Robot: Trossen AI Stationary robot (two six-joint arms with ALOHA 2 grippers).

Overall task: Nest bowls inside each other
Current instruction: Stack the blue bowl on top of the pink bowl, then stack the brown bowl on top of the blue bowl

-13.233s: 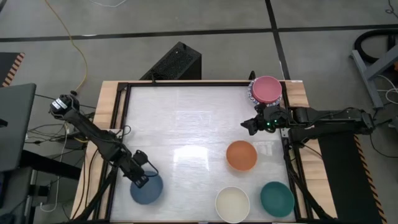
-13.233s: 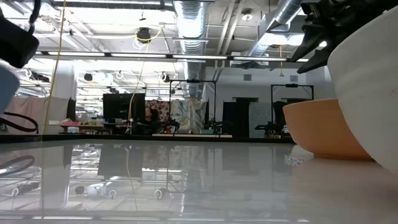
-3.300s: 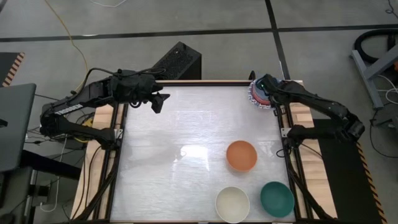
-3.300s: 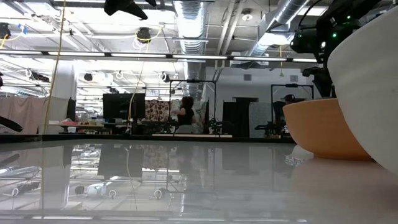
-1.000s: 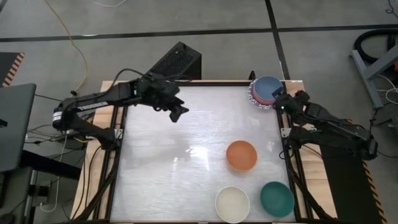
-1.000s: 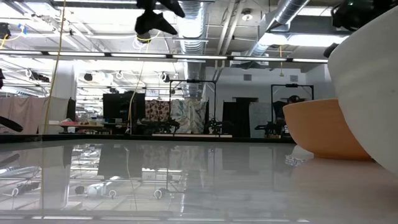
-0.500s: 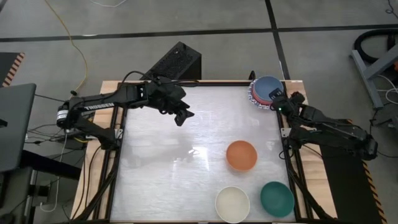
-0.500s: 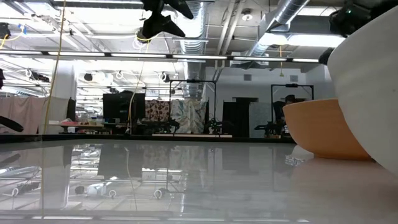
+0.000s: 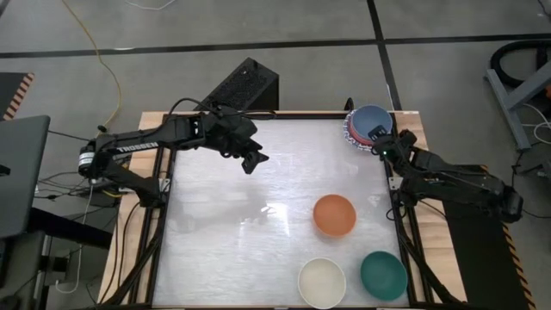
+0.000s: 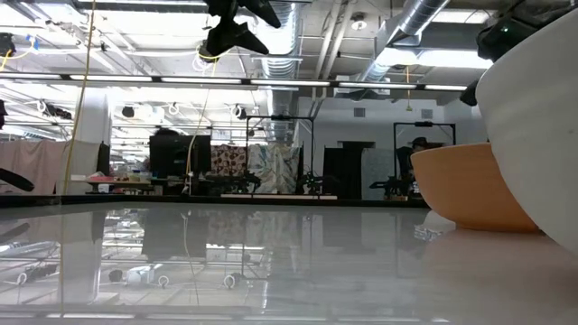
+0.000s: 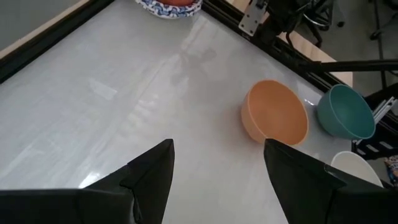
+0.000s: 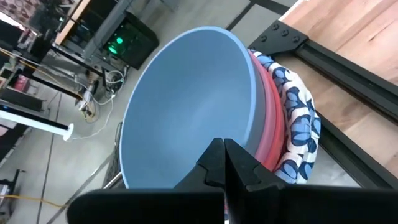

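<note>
The white table (image 9: 215,224) inside its dark frame carries all the bowls. At its far right corner stands the stack of bowls (image 9: 368,126): the blue bowl (image 12: 186,106) sits on top, nested in a pink bowl (image 12: 270,118), with a blue-patterned white bowl (image 12: 298,130) showing beneath. How many more lie under them cannot be told.

Three bowls stand alone on the right half of the table. The orange bowl (image 9: 334,215) is nearest the middle. The teal bowl (image 9: 383,275) and the cream bowl (image 9: 321,282) stand side by side at the near edge, close together but apart. In the low view the cream bowl (image 10: 533,135) fills the right edge, with the orange bowl (image 10: 461,185) behind it.

The left arm (image 9: 155,136) reaches from the left side over the far part of the table. The left gripper (image 9: 252,161) hangs in the air above the bare surface, its fingers (image 11: 149,171) partly open and holding nothing; the orange bowl lies well ahead of them.

The right gripper (image 9: 381,140) is just beside the stack, at its near edge. Its fingers (image 12: 217,165) are pressed together, empty, with their tips at the blue bowl's rim; whether they touch it cannot be told.
</note>
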